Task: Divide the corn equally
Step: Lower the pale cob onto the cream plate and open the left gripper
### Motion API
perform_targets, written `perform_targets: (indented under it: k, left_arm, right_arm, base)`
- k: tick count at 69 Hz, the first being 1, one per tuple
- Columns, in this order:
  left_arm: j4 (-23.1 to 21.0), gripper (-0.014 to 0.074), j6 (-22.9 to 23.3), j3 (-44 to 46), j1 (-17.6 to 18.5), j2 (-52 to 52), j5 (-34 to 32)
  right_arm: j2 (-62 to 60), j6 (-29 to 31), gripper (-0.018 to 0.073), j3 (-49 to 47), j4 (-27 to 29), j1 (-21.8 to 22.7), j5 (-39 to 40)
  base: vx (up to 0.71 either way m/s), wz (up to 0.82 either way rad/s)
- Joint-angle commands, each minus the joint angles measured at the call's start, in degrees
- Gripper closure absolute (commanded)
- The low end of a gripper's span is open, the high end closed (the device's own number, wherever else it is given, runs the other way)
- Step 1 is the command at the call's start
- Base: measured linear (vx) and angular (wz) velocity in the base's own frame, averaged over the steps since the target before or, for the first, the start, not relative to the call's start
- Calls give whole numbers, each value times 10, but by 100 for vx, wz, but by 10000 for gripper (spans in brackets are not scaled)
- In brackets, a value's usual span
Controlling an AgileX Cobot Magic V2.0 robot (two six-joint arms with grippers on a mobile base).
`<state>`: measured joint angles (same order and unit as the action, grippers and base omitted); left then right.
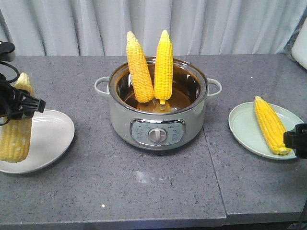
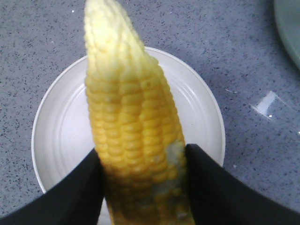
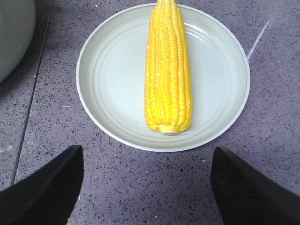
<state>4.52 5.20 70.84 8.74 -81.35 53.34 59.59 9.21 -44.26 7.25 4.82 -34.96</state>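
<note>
Right, nearest first: the left pincer (image 2: 141, 152) is clenched on a pale corn cob (image 2: 126, 108), gripped above its middle, with the tapered tip pointing away from the wrist camera. From the front, that cob hangs nearly upright, tip up and butt down, over the near-left part of the white plate (image 2: 56, 122). The plate is bare and sits directly beneath it. That's the relation to watch: the cob's long axis stands across the plate's face, so I'd say it needs tipping over before it can lie flat.

Over on the other side, the right pincer (image 3: 146, 152) is released and empty, hovering just short of the near rim of the pale green plate (image 3: 112, 75). A bright yellow cob (image 3: 168, 70) lies flat on that plate, blunt end towards the pincer, long axis running straight away from it.

Further back on the grey desk (image 1: 144, 191) sits the electric cooking pot (image 1: 158, 120). Two cobs stand in it, tips up: the paler one (image 1: 139, 67) leaning on the left, the brighter one (image 1: 164, 64) beside it on the right. By my count, one each evens things up, and the free right arm looks better placed for the brighter one.
</note>
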Motion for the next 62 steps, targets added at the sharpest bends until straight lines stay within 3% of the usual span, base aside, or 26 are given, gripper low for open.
perform_targets:
  k: [1, 12, 30, 53, 62]
  left_arm:
    - [5, 421, 7, 41, 0, -11, 2]
    - [8, 418, 32, 55, -6, -45, 21]
    - [2, 415, 32, 59, -41, -89, 45]
    - [3, 403, 24, 69, -40, -130, 43]
    - [2, 354, 24, 73, -40, -141, 31]
  right_arm:
    - [-7, 5, 47, -20, 1, 3, 30]
    - [-7, 5, 47, -20, 1, 3, 30]
    - [-7, 5, 47, -20, 1, 3, 30]
    - [-7, 5, 47, -20, 1, 3, 26]
    - [-7, 5, 47, -20, 1, 3, 26]
  base:
    - [0, 0]
    - [0, 0]
    - [0, 0]
    - [0, 0]
    - [0, 0]
